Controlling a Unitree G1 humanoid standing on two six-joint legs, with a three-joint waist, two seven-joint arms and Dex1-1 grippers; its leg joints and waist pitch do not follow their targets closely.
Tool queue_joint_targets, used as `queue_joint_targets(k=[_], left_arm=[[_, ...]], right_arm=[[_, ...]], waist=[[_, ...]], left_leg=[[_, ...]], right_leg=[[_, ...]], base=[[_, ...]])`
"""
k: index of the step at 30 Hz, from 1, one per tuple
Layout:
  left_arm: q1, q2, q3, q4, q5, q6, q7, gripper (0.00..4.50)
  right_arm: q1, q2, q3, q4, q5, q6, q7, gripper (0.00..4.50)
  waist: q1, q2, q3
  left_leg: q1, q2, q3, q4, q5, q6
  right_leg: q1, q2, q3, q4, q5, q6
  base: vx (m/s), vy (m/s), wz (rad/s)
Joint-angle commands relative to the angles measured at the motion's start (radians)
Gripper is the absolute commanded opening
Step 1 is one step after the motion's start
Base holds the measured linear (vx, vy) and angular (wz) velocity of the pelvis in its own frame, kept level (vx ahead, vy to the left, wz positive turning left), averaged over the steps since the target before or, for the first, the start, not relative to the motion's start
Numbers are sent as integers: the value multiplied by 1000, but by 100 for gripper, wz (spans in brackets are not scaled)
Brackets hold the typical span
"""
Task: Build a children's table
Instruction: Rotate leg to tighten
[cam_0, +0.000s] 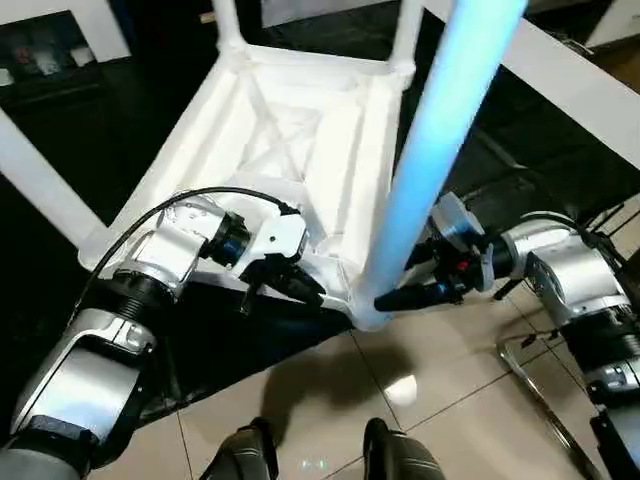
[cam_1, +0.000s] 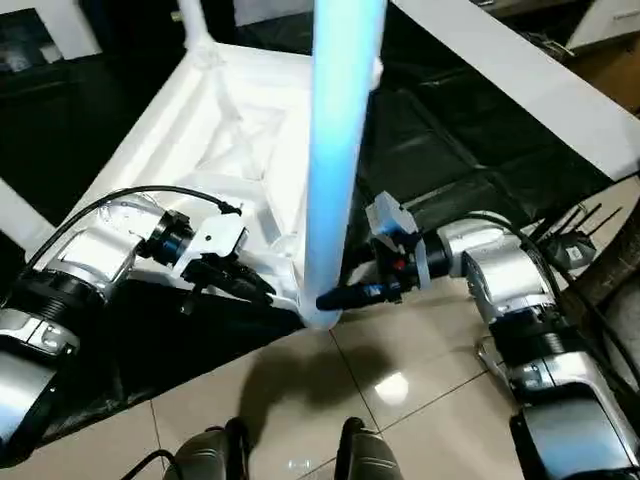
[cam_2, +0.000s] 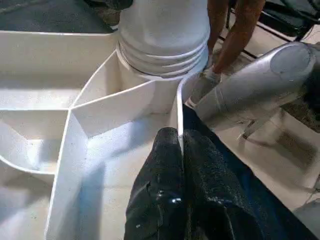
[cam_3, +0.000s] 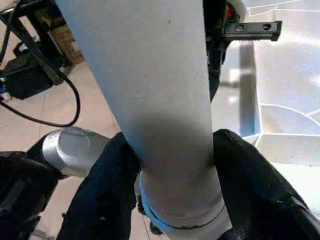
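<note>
The upturned white table top (cam_0: 290, 150) is seen resting on the black-covered work surface (cam_0: 60, 250), its near corner at six o'clock; the rim there is pinched by the closed left gripper (cam_2: 181, 150), while the upright leg (cam_3: 160, 100) is clasped by the right gripper (cam_3: 170, 165).

A glossy beige tiled floor (cam_0: 440, 400) reflects a bright light spot (cam_0: 402, 388). A black-covered work surface (cam_0: 60, 250) with white beams (cam_0: 560, 85) fills the back; black cables (cam_3: 45, 107) lie on the tiles.
</note>
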Motion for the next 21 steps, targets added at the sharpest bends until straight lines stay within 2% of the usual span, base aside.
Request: queue_joint_targets(k=[1, 2, 3, 4, 5, 6, 7, 8, 9, 10, 11, 12, 13, 14, 15, 17, 18, 19, 20, 21], left_arm=[[20, -13, -43, 17, 54, 48, 45, 0], [22, -21, -31, 9, 49, 81, 77, 0], [27, -48, -1, -27, 47, 169, 181, 0], [30, -64, 15, -43, 43, 197, 228, 0], [33, -78, 29, -56, 38, 221, 265, 0], [40, -109, 56, -86, 22, 279, 328, 0], [46, -129, 72, -111, 14, 314, 368, 0], [48, -132, 75, -117, 12, 321, 375, 0], [54, -154, 88, -142, 15, 356, 428, 0], [56, -187, 108, -162, 18, 395, 500, 0], [56, -188, 109, -163, 18, 396, 502, 0], [54, -211, 124, -166, 19, 412, 553, 0], [52, -229, 137, -168, 22, 426, 597, 0], [50, -252, 153, -168, 26, 433, 653, 0], [50, -297, 185, -174, 26, 455, 753, 0], [51, -308, 192, -180, 26, 464, 777, 0], [57, -321, 198, -193, 41, 469, 816, 0], [62, -329, 198, -201, 56, 471, 843, 0], [69, -335, 196, -214, 72, 478, 870, 0], [73, -338, 193, -222, 82, 483, 888, 0]], right_arm=[[30, 22, -8, -38, 19, 57, -10, 201], [39, 39, -26, -53, 16, 93, -52, 200], [72, 70, -35, -121, 4, 157, -161, 200], [84, 86, -27, -146, -8, 154, -215, 200], [89, 105, -28, -157, -13, 167, -263, 200], [95, 158, -41, -172, -19, 190, -375, 200], [97, 204, -55, -178, -14, 213, -465, 200], [98, 213, -58, -180, -13, 218, -483, 200], [97, 267, -68, -175, -21, 220, -580, 200], [86, 329, -81, -143, -56, 216, -699, 200], [86, 331, -81, -142, -57, 216, -703, 199], [73, 368, -93, -112, -78, 205, -777, 199], [64, 400, -108, -92, -100, 198, -833, 199], [47, 439, -130, -58, -119, 184, -913, 199], [15, 505, -178, 1, -146, 172, -1075, 198], [8, 522, -190, 11, -152, 174, -1119, 198], [0, 544, -210, 24, -148, 163, -1164, 198], [-9, 560, -228, 41, -140, 140, -1192, 198], [-20, 577, -248, 59, -143, 113, -1234, 253], [-28, 587, -262, 71, -145, 91, -1261, 267]], waist=[[-8, -6, -81], [-6, -7, -81], [-9, -5, -80], [-6, -6, -78], [-13, -9, -72], [-16, -9, -72], [-21, -7, -66], [-33, -11, -64], [-45, -11, -61], [-53, -10, -58], [-71, -11, -55], [-82, -5, -58], [-89, -3, -62], [-98, 10, -61], [-110, 12, -61], [-122, 18, -57], [-133, 18, -50], [-138, 18, -47], [-143, 14, -50], [-145, 17, -48]], left_leg=[[33, 51, -8, -56, -214, 110], [34, 51, -9, -56, -221, 109], [30, 51, -11, -60, -235, 90], [32, 53, -13, -64, -243, 80], [32, 49, -14, -66, -287, 62], [32, 47, -17, -68, -295, 47], [35, 44, -21, -70, -336, 25], [35, 38, -28, -70, -370, 6], [28, 34, -38, -72, -390, -8], [25, 33, -42, -74, -406, -16], [16, 29, -51, -76, -443, -31], [25, 27, -58, -75, -475, -31], [24, 29, -62, -75, -478, -27], [17, 32, -70, -81, -499, -23], [19, 36, -74, -84, -533, -26], [29, 40, -79, -87, -584, -29], [34, 42, -80, -92, -636, -13], [40, 41, -77, -92, -650, -9], [49, 34, -74, -82, -646, -4], [44, 29, -73, -77, -615, 2]], right_leg=[[60, -42, 34, -48, -291, -265], [59, -43, 34, -49, -303, -264], [62, -44, 34, -51, -347, -252], [60, -44, 34, -54, -368, -241], [57, -44, 33, -63, -448, -220], [57, -46, 33, -64, -488, -207], [48, -47, 32, -76, -578, -176], [49, -51, 27, -86, -674, -138], [53, -53, 19, -91, -755, -95], [52, -53, 14, -95, -785, -77], [57, -51, 0, -101, -819, -47], [58, -52, -10, -112, -832, -26], [63, -55, -13, -112, -806, -31], [73, -53, -27, -112, -750, -44], [71, -50, -34, -112, -686, -64], [66, -48, -45, -115, -637, -87], [73, -44, -57, -118, -587, -82], [67, -45, -57, -122, -588, -83], [63, -49, -60, -133, -613, -81], [65, -55, -59, -134, -631, -79]], base=[[0, 0, 0], [0, 0, 0], [0, 0, 0], [0, 0, 0], [0, 0, 0], [0, 0, 0], [-58, -1, -5], [-69, 6, -11], [-69, 6, -11], [-66, 22, -23], [-62, 31, -29], [-62, 31, -29], [-52, 41, -30], [-43, 45, -27], [-43, 45, -27], [-22, 17, -9], [0, 0, 0], [0, 0, 0], [0, 0, 0], [0, 0, 0]])
